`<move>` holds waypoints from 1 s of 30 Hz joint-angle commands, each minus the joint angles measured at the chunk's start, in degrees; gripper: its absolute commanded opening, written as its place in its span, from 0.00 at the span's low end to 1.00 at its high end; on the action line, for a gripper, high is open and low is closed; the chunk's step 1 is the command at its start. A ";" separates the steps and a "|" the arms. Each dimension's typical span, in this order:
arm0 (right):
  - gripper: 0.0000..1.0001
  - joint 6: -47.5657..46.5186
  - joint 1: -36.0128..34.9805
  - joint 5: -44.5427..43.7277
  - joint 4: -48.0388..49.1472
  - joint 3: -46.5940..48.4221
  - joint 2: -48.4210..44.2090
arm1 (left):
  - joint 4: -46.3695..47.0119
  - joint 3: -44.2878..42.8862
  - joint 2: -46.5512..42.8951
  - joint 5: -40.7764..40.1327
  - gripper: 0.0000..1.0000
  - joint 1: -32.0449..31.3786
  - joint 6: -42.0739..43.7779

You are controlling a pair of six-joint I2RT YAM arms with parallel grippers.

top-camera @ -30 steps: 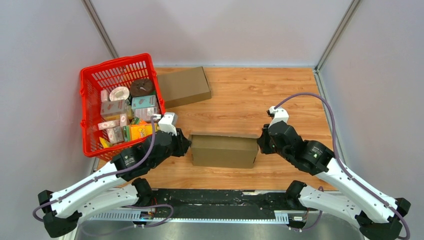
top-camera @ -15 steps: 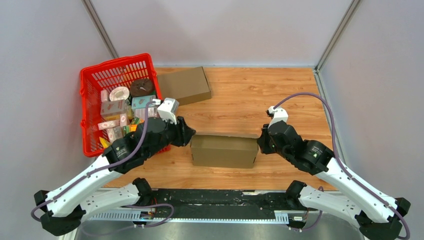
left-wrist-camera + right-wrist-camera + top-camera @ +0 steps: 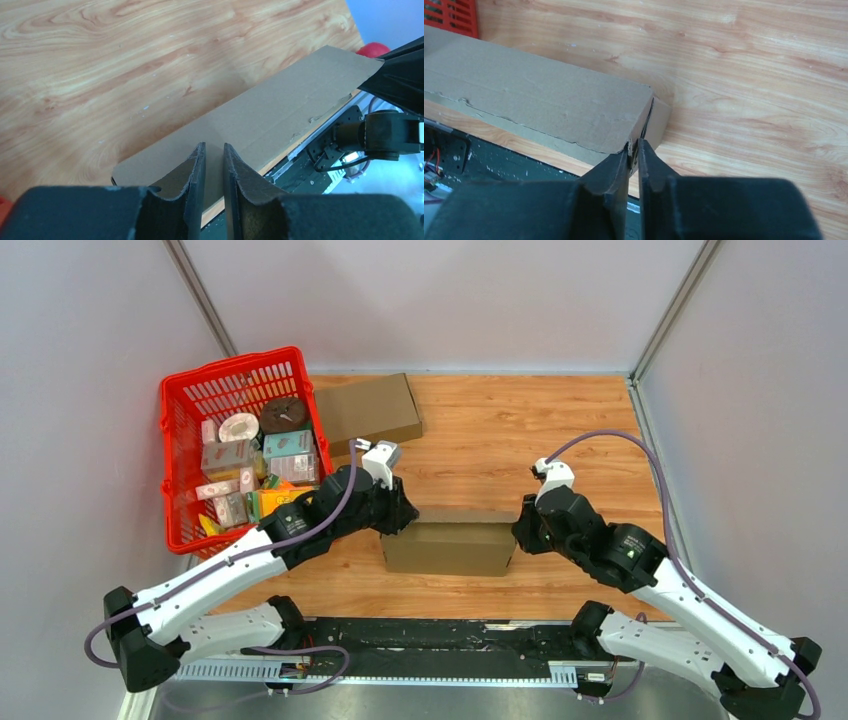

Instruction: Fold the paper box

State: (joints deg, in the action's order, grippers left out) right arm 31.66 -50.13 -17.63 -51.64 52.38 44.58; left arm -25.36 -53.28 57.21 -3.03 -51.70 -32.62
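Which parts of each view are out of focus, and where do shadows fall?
Top view: evenly lit, sharp throughout. Left wrist: fingers blurred near the lens, box and table grain crisp, a soft shadow beside the box. Right wrist: fingers blurred likewise, box sharp, faint shadow by its corner.

A red basket, packed with small boxes and two round items, is seen just left of the left claw and slightly beyond it. A flat brown carton is laid beyond that claw, just beside the basket's right wall. A wooden tabletop is spread beneath, enclosed by pale walls.
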 commanded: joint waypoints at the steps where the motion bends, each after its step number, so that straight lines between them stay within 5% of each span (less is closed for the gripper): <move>1: 0.25 1.73 -0.15 3.29 -3.47 0.79 -0.37 | 3.56 3.35 -2.89 1.62 0.26 0.20 -1.82; 4: 0.38 3.57 0.03 7.34 -5.13 3.33 -1.50 | 4.27 5.81 -4.03 1.45 0.25 0.20 -2.97; 12: 0.46 2.36 7.13 19.27 -13.93 20.19 3.49 | 4.97 8.45 -4.74 1.44 0.24 0.20 -3.94; 16: 0.36 0.25 13.29 27.71 -6.06 20.23 6.83 | 5.24 8.98 -5.00 1.27 0.24 0.11 -4.20; 18: 0.12 -0.11 17.23 33.94 -0.69 15.50 6.84 | 5.50 9.24 -5.35 1.09 0.24 0.20 -4.38; 20: 0.02 -0.11 18.92 35.64 5.28 12.14 6.23 | 5.59 9.86 -5.70 0.92 0.24 0.20 -4.38; 26: 0.00 2.08 20.42 35.29 14.09 -4.37 -0.89 | 6.02 11.70 -7.20 -0.14 0.24 0.20 -4.29; 30: 0.00 3.59 21.38 36.26 14.11 -3.79 -4.23 | 5.68 11.27 -6.76 0.65 0.24 0.20 -4.47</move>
State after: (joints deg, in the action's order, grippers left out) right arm 33.78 -29.65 15.99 -43.09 46.94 43.81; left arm -16.91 -42.68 50.04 -2.35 -51.62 -36.99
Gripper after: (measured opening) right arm 0.004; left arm 0.239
